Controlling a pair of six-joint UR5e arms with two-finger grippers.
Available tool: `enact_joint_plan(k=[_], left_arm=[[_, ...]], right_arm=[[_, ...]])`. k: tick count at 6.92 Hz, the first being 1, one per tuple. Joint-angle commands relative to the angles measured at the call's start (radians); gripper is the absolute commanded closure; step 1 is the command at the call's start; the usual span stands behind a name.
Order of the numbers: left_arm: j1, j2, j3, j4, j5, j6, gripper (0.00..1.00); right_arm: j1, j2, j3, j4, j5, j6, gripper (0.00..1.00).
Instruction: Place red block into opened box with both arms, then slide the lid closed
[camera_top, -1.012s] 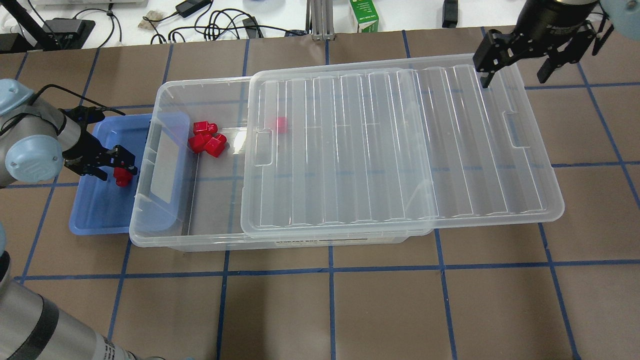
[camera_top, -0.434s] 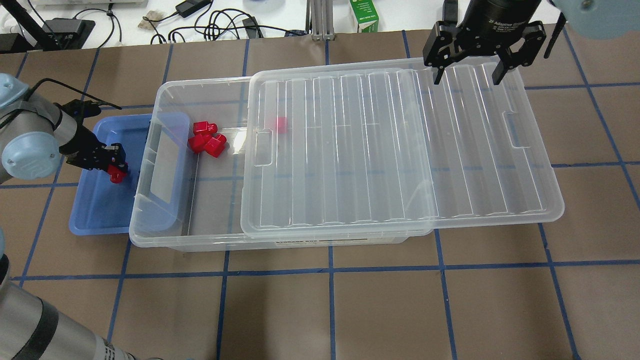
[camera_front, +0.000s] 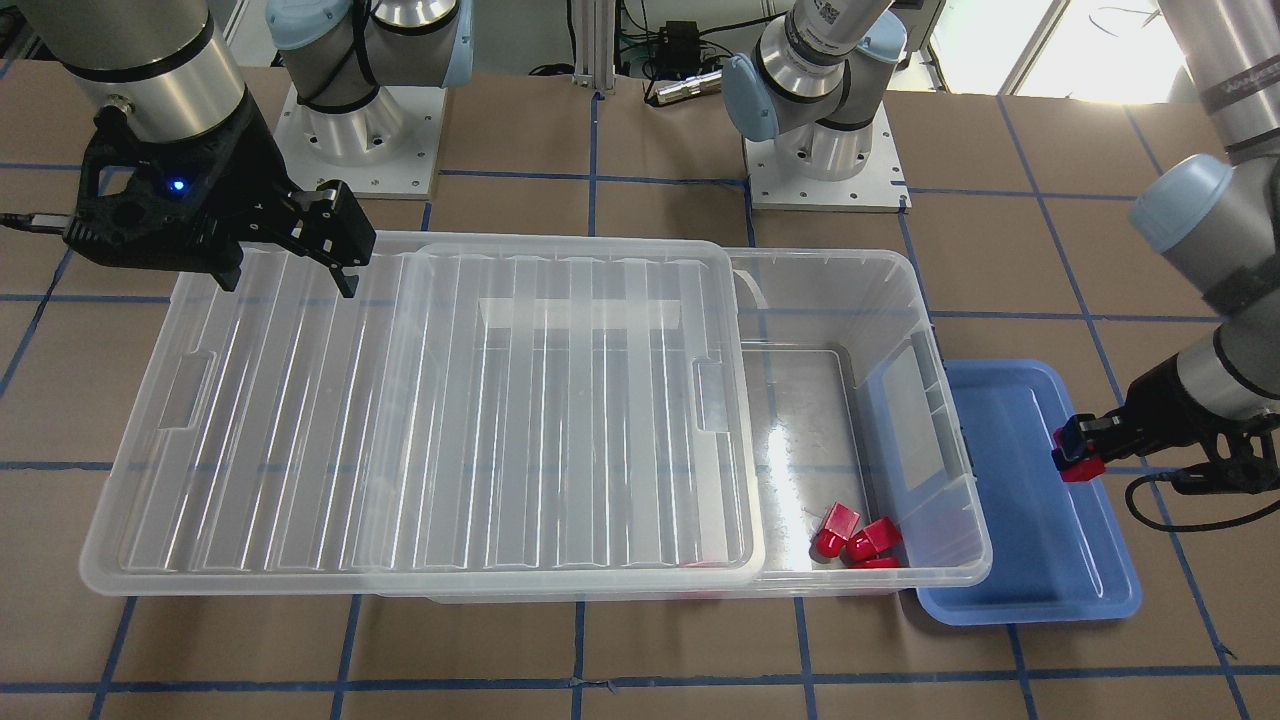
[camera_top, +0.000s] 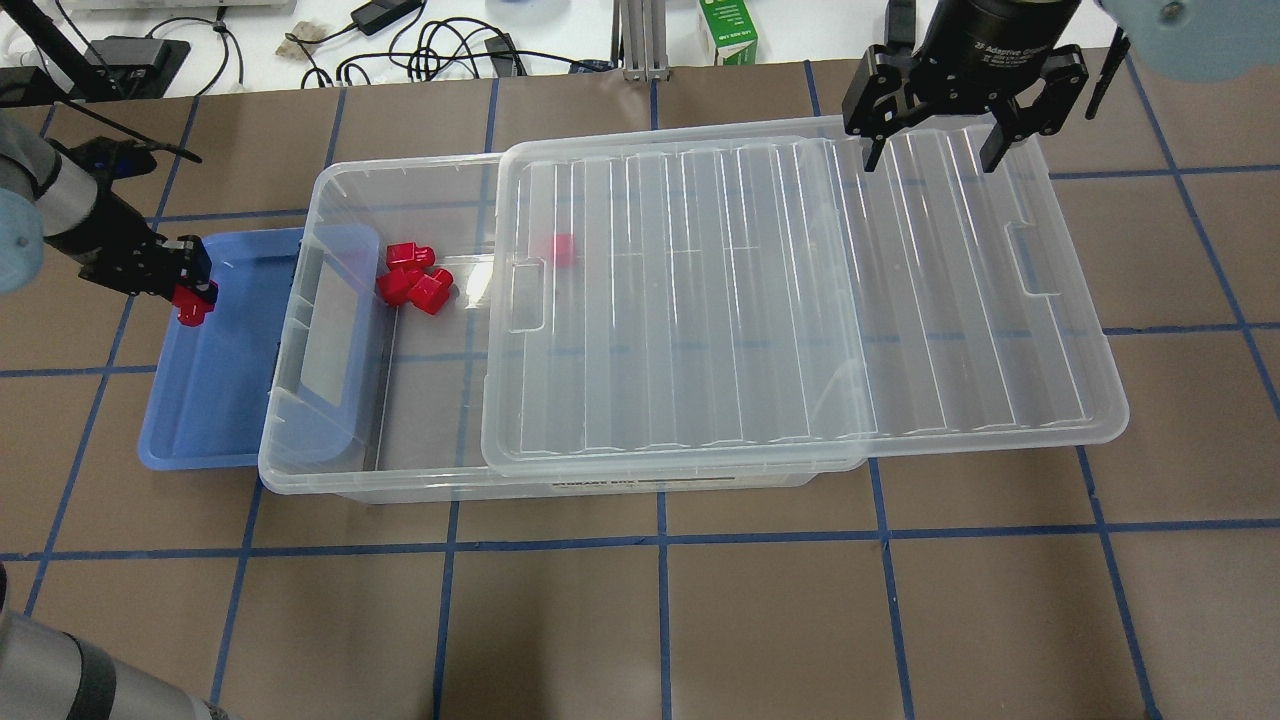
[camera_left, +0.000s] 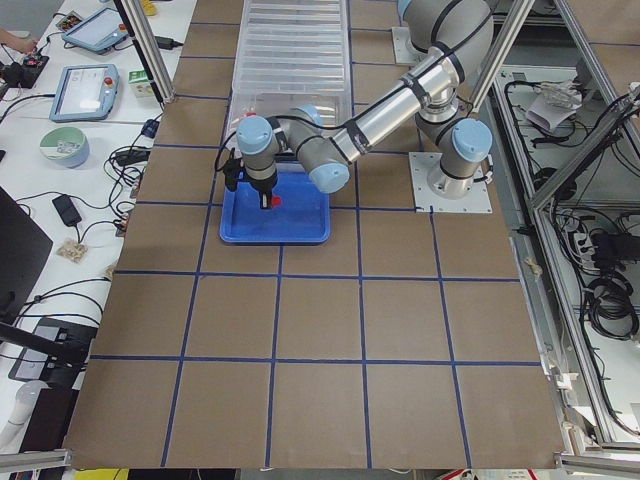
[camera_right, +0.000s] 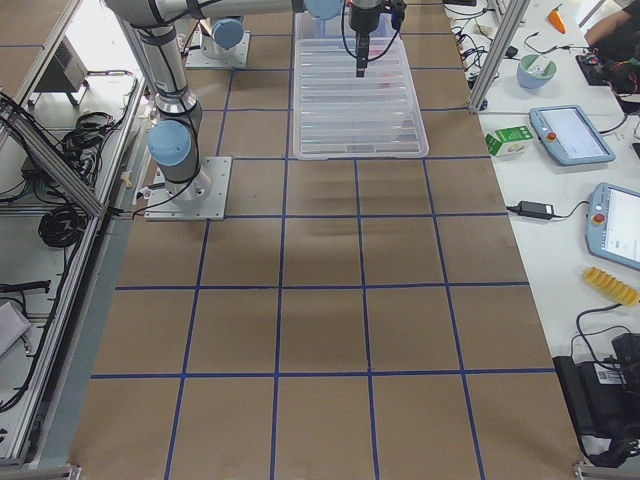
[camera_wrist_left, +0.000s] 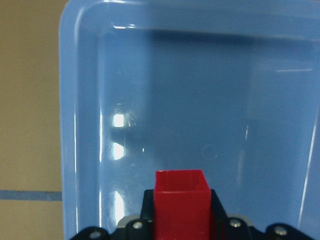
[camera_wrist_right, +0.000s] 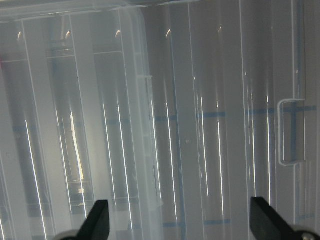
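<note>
Red block (camera_wrist_left: 181, 202) — glossy, square-faced, clenched in left end effector (camera_top: 192, 288) — right end effector (camera_top: 931, 160) spread wide.

Box on the desk (camera_top: 700, 620), lid half off, tray at the open end.
The lid (camera_top: 800, 300) lies on the box (camera_top: 400, 490), overhanging its right end below the right gripper (camera_top: 930, 155). Three blocks (camera_top: 412, 280) sit in the uncovered part, and a fourth block (camera_top: 563, 248) under the lid. The tray (camera_top: 200, 420) butts the box's left end, and the left gripper (camera_top: 175, 280) holds a block (camera_top: 188, 303) over the tray's outer edge.

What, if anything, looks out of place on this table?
The lid is slid well off the box, overhanging one end and leaving the other open. That looks deliberate; nothing seems spilled or damaged.
</note>
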Motion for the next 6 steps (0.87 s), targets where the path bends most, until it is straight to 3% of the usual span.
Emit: enact_joint_plan(k=[1,4,6], left_arm=[[-0.124,0.113,0.101,-0.211,0.017,-0.071,1.0],[-0.331,0.155,0.014,-0.187,0.017,-0.288,1.0],[-0.363,0.146,-0.11,-0.02,0.017,-0.386,1.0]], right_arm=[[0.0,0.001,-0.001,-0.004,0.001,-0.002,0.0],[0.0,0.003,-0.005,-0.004,0.001,-0.002,0.0],[0.0,0.003,-0.004,-0.004,0.0,-0.004,0.0]])
